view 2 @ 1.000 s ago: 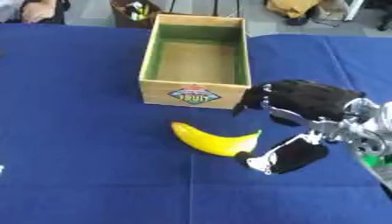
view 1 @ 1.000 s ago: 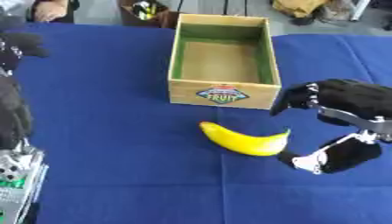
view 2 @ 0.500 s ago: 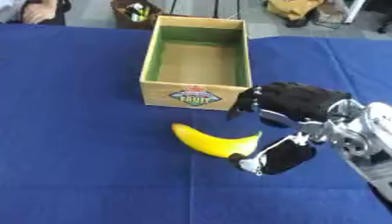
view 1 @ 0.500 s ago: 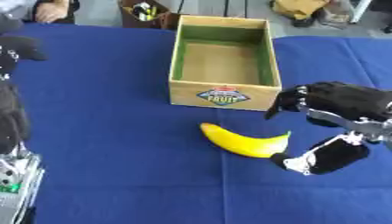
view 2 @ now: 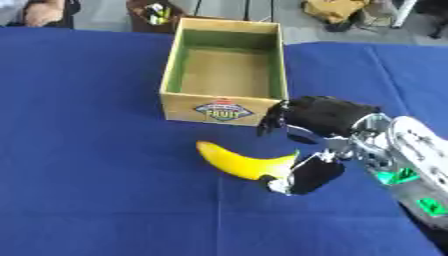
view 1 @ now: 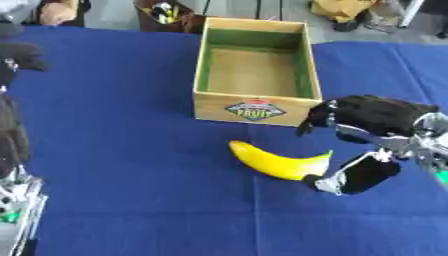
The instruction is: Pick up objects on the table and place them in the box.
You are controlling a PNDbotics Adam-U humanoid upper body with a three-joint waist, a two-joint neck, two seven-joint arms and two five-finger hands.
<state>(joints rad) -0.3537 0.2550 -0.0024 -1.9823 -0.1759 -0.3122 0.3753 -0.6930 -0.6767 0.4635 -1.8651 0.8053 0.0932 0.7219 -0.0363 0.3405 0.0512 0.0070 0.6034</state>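
Observation:
A yellow banana (view 1: 273,161) lies on the blue tablecloth, just in front of the wooden box (view 1: 255,107) with green inner walls and a fruit label. The box holds nothing that I can see. My right hand (view 1: 372,120) comes in from the right and is open around the banana's right tip: the fingers hover above it near the box's front corner, and the thumb (view 1: 359,175) sits at the near side of the tip. Whether anything touches the banana I cannot tell. My left arm (view 1: 13,120) shows as a dark shape at the left edge; its hand is partly visible.
The blue cloth (view 1: 122,175) covers the whole table. Beyond the far edge stand a dark basket (view 1: 162,12) with small items and some bags. A person's hand (view 1: 57,10) rests at the far left corner.
My right hand has moved left toward the banana, its thumb closing in on the right tip. The banana and box have stayed in place.

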